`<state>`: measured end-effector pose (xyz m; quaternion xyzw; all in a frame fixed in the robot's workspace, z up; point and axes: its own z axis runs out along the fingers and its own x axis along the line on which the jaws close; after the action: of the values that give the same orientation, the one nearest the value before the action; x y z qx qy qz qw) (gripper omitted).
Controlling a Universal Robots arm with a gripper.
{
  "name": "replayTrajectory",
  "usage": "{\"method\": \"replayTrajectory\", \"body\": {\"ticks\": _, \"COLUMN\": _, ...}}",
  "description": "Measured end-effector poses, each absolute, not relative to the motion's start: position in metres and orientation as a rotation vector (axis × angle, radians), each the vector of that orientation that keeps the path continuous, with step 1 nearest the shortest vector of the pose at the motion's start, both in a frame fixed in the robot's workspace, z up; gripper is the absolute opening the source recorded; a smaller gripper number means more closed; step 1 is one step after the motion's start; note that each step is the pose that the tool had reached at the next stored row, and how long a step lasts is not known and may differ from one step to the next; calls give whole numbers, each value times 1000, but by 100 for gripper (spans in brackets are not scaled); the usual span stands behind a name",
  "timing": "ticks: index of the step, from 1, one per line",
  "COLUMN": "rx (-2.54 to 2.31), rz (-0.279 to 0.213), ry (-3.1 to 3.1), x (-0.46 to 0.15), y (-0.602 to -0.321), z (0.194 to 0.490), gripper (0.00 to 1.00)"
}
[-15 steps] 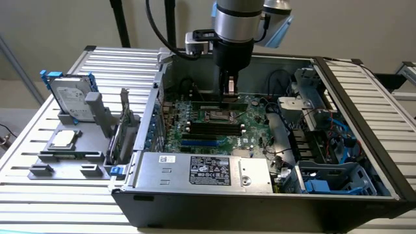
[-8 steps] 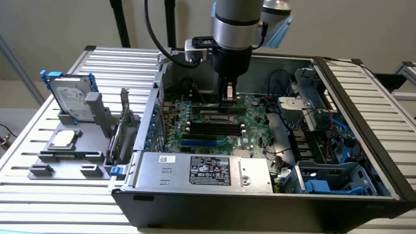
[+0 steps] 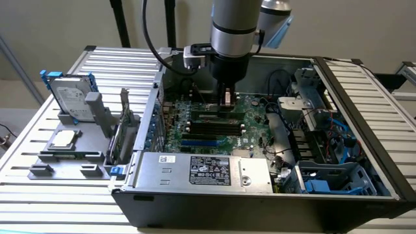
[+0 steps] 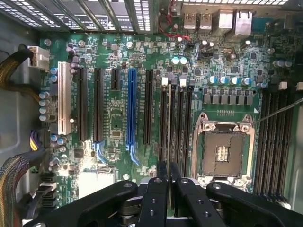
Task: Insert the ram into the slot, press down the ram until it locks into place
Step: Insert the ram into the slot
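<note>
Right of the blue expansion slot [image 4: 131, 106], the end effector [image 4: 168, 166] pinches the ram [image 3: 219, 116] edge-on over a black memory slot [image 4: 164, 123], with the CPU socket [image 4: 226, 149] further right. The likely risk is that a skewed stick or mismatched notch would jam under pressure, leaving the clips unlatched.

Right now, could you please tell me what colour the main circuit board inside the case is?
The board is green; the wrist view shows it best.
</note>
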<state>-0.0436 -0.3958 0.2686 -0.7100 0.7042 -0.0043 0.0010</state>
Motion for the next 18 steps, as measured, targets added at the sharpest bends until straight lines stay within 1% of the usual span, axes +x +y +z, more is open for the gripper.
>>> {"method": "replayTrajectory", "body": {"ticks": 10, "rx": -2206, "rz": -24, "ry": 2238, "x": -45, "y": -396, "z": 255, "gripper": 13}}
{"method": "replayTrajectory", "body": {"ticks": 18, "rx": -2188, "rz": -26, "ry": 2258, "x": -45, "y": -396, "z": 250, "gripper": 13}}
